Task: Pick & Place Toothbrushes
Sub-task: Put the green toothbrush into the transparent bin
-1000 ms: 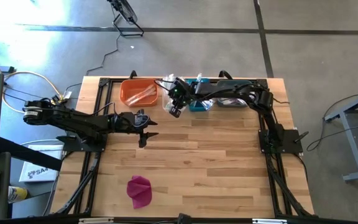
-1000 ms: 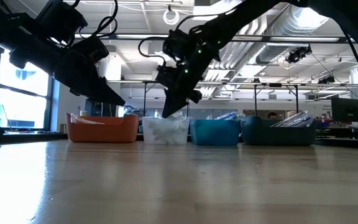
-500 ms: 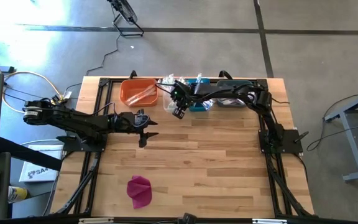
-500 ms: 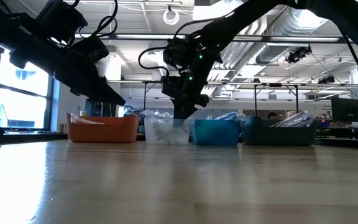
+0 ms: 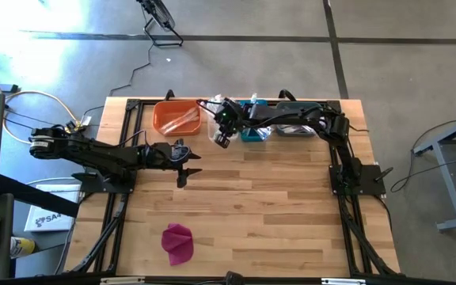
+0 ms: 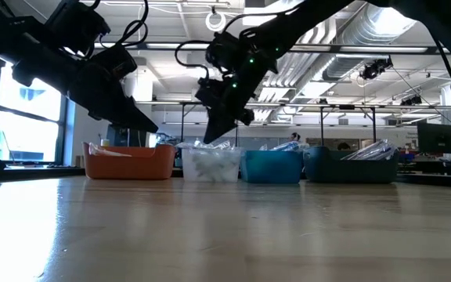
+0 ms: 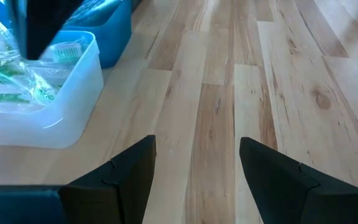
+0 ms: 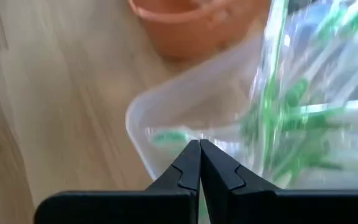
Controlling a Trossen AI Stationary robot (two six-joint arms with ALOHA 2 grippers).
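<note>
- Magenta cloth lump [image 5: 178, 243] lies on the wooden table [image 5: 275, 206] at its near edge, well apart from the clear bin [image 5: 214, 127] and seen only from above.
- Left gripper [image 5: 182, 163] hangs over bare boards nearer than the clear bin, on the orange bin's side; its fingers [image 7: 277, 180] stand wide apart with nothing between them.
- Left wrist view shows the near corner of the clear bin [image 7: 73, 106], with green toothbrushes [image 7: 17, 81] in shiny wrappers piled inside and a blue bin [image 7: 114, 34] touching it.
- Right gripper [image 5: 222, 140] hovers at the near rim of the clear bin; its wrist view shows the fingers [image 8: 188, 168] pressed together, holding nothing, just above the rim, with wrapped green toothbrushes [image 8: 291, 124] beyond.
- Low view shows what the overhead one cannot: the right gripper [image 6: 210, 139] tilted, its tip above the clear bin [image 6: 210, 164], clear of the contents.
- Four bins line the far edge: orange bin [image 5: 176, 117], the clear bin, blue bin [image 5: 253, 127], and a darker bin [image 6: 351, 166] mostly hidden from above by the right arm.
- Orange bin holds a few wrapped toothbrushes [image 5: 182, 119].
</note>
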